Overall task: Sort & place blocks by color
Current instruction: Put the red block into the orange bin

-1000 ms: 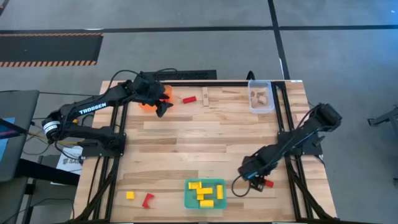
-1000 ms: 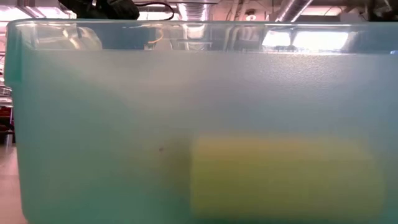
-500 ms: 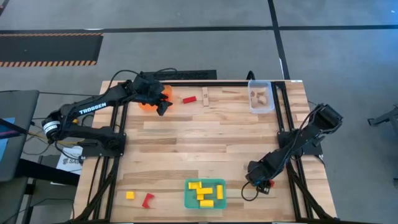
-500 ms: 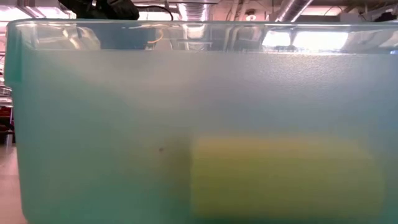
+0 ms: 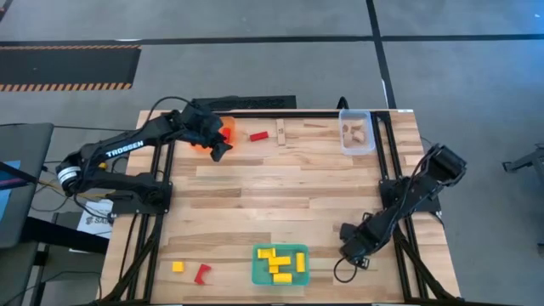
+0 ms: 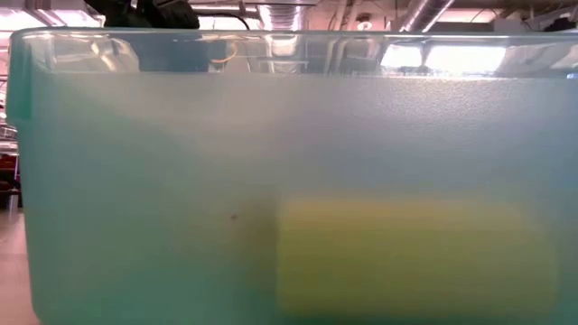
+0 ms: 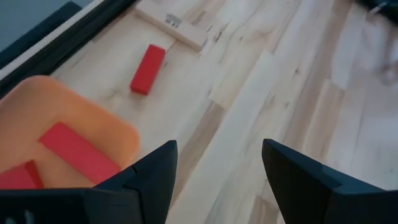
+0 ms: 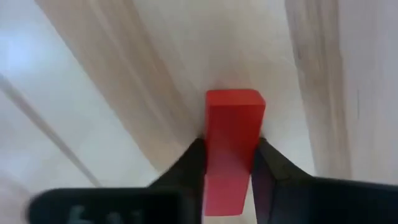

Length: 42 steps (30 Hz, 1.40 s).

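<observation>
My right gripper (image 5: 353, 246) stands low over the table's near right part, and its arm covers the block there in the high view. The right wrist view shows it shut on a red block (image 8: 235, 118). My left gripper (image 5: 214, 144) hovers open at the far left beside the orange tray (image 5: 224, 127), which holds red blocks (image 7: 74, 149). A loose red block (image 5: 258, 136) and a wooden block (image 5: 280, 132) lie flat on the table just right of that tray. A yellow block (image 5: 178, 266) and a red block (image 5: 201, 274) lie at the near left. My right gripper pinches the red block by its two long sides (image 8: 214, 155) between its two fingers (image 8: 194, 163). The fingers come from above and lie along the block, whose far end (image 8: 236, 99) juts past the fingertips. The block looks to lie on the table.
A teal tray (image 5: 256, 276) with several yellow blocks sits at the near edge, and its wall (image 6: 135, 181) fills the low view. A clear tray (image 5: 357, 146) with wooden blocks stands at the far right. Black frame rails (image 5: 406, 255) run along both table sides.
My right gripper has moved toward the table's near edge and a little to the right, down over the red block that lay beside it; in the high view the block is now hidden under the gripper.
</observation>
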Each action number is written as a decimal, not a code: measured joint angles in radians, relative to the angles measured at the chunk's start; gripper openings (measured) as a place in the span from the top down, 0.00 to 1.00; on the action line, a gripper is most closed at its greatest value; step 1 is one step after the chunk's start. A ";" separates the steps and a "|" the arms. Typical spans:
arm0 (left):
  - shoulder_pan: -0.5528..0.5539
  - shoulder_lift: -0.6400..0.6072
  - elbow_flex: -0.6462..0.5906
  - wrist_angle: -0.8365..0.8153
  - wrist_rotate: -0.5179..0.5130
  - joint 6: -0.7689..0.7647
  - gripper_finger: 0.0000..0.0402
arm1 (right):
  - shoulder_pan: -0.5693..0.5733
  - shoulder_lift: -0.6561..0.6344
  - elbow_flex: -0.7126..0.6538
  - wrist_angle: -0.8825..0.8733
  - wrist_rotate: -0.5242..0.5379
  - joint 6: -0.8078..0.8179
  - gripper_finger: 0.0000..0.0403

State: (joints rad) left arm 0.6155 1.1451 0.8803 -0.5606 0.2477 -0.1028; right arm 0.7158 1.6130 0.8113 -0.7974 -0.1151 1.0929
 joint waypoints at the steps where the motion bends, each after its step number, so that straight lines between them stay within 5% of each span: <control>1: 0.000 -0.003 0.000 0.005 0.012 0.000 0.45 | -0.009 -0.010 0.009 -0.012 0.013 -0.006 0.82; 8: 0.006 -0.057 -0.008 0.084 0.164 -0.113 0.45 | -0.118 -0.171 0.070 0.015 0.245 -0.011 0.82; 14: -0.007 -0.076 -0.253 0.770 0.389 -0.568 0.45 | -0.310 -0.324 0.071 0.223 0.555 -0.171 0.82; 20: -0.056 -0.031 -0.490 1.388 0.353 -0.950 0.45 | -0.543 -0.393 0.072 0.693 0.592 -0.540 0.82; 23: -0.090 -0.026 -0.527 1.489 0.348 -0.853 0.45 | -0.667 -0.380 0.073 0.962 0.506 -0.585 0.82; 30: -0.193 -0.043 -0.463 1.485 0.258 -0.332 0.45 | -0.872 -0.231 0.074 1.389 0.285 -0.309 0.82; 37: -0.286 -0.042 -0.341 1.228 -0.013 0.131 0.45 | -0.920 -0.039 0.073 1.742 0.267 -0.027 0.82; 42: -0.327 -0.042 -0.289 1.074 -0.134 0.299 0.45 | -0.934 0.053 0.073 1.903 0.313 0.087 0.82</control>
State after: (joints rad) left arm 0.2887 1.1034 0.5915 0.5138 0.1133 0.1966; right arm -0.2180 1.6664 0.8845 1.1059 0.1975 1.1804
